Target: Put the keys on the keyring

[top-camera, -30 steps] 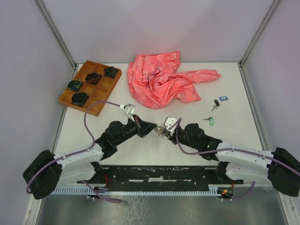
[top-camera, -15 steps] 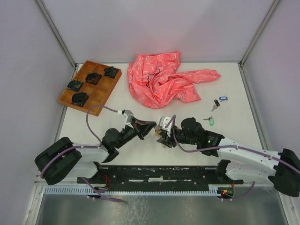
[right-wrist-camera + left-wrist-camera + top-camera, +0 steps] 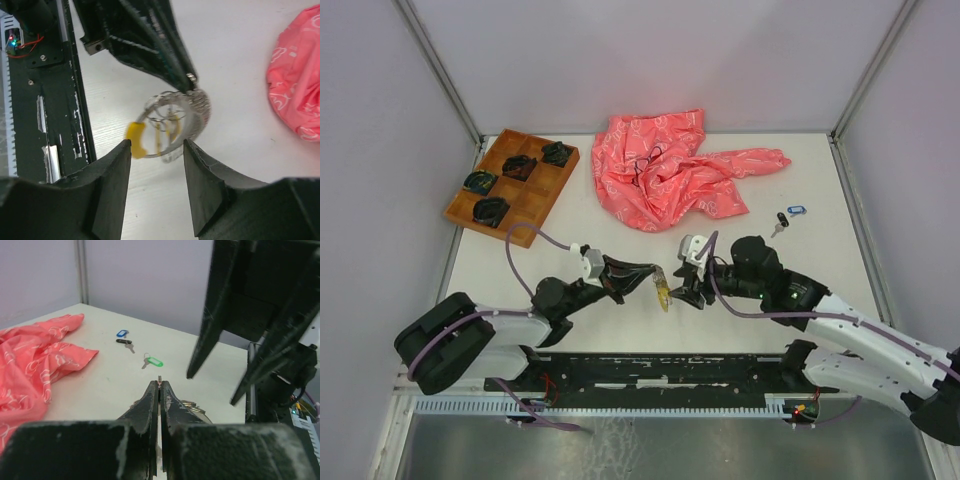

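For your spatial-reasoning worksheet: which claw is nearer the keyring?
Left. The left claw is shut on the keyring; the right claw hangs open just short of it, facing it.

Keys: four clear – yellow, green, blue, black. Keyring: one. Pink cloth: one. Tray: one.

Beaded keyring seemingly carries yellow key; green key, blue key, black key lie loose.
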